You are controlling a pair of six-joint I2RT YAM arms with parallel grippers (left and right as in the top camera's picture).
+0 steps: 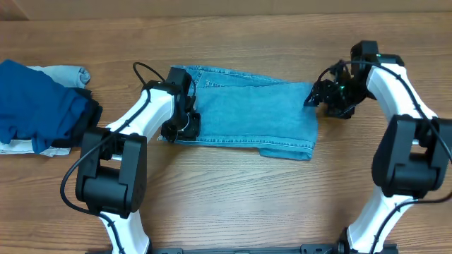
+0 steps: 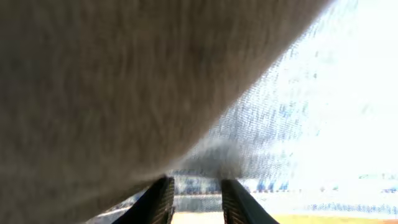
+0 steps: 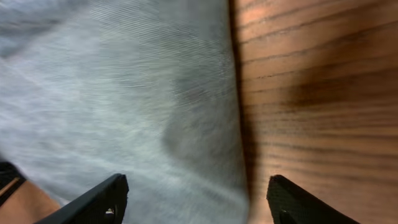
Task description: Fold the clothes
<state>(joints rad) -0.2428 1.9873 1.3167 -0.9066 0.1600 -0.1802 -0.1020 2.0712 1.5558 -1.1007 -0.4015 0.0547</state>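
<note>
Well to the left of the left jaws, a dark navy folded garment (image 1: 32, 106) lies on top of pale grey-white garments (image 1: 67, 73) at the left edge of the tabletop (image 1: 233, 190).

The left arm (image 1: 138, 113) reaches in so that the left jaws sit at the left end of the jeans (image 1: 247, 113), right on the cloth's edge. In the left wrist view the two fingers (image 2: 160, 202) stand only a narrow gap apart. Denim hangs close over them and fills nearly the whole view, sagging toward the gap. Whether the cloth is actually pinched there I cannot tell.

The light-blue jeans lie folded into a long flat band between the two sets of jaws, roughly in the middle of the tabletop. A lower layer shows a little along the near edge, towards the right.

The right arm (image 1: 395, 77) brings the right jaws to the right end of the jeans. The right wrist view shows its fingers (image 3: 93, 200) spread wide, holding nothing. Denim lies flat under the left finger and most of the span between them. The cloth's edge runs just inside the right finger, which is over bare wood.
</note>
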